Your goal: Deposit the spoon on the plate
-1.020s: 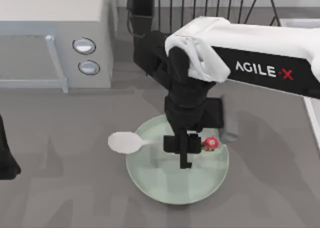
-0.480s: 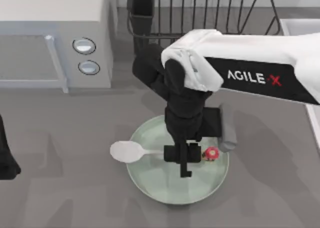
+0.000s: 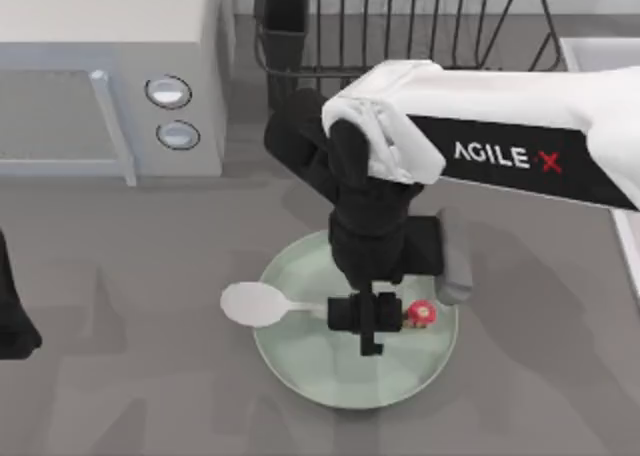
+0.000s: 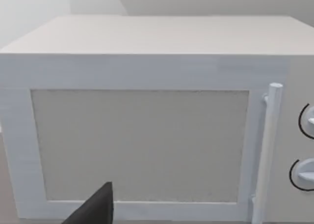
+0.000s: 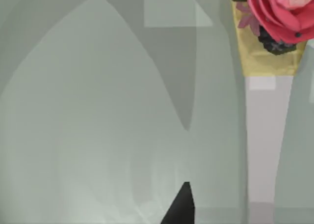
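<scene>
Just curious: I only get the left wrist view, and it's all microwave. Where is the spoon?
Observer: In the top view the spoon stretches across the plate, its bowl sticking out past the plate's left rim.
Operator: Is a robot hand near it?
Observer: Yes, the right gripper is over the handle, about mid-plate.
Operator: Anything special about the spoon?
Observer: The right wrist view shows a red flower ornament at the handle's end, over the plate's green surface.
</scene>
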Robot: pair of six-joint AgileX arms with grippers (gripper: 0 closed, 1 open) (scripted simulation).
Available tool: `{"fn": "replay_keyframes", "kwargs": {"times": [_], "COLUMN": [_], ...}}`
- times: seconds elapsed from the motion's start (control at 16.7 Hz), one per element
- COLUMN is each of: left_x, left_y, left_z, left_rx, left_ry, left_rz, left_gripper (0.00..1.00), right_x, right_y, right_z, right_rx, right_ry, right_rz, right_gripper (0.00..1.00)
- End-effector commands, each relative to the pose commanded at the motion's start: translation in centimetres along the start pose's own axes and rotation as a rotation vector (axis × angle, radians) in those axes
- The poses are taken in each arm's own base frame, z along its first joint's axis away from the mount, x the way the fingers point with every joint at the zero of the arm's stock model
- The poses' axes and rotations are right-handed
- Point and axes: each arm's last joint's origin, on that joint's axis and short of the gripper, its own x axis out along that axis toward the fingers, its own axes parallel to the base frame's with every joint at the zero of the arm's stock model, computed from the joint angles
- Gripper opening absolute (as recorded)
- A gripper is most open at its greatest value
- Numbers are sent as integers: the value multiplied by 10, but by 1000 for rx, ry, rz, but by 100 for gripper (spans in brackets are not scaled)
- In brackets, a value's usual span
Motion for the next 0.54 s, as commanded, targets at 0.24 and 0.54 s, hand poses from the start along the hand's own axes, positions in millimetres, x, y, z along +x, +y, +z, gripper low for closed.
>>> {"fn": "replay_keyframes", "kwargs": {"times": [0.24, 0.54], "left_x": [0, 0], "left_y": [0, 0], "left_z": [0, 0], "left_rx": [0, 0], "left_ry": [0, 0], "left_rz": [0, 0], "left_gripper": [100, 100], "right_x": [0, 0], "right_y": [0, 0], "right_z": [0, 0], "right_rx": [0, 0], "right_ry": [0, 0], "right_rz": [0, 0], "right_gripper": [100, 100]}}
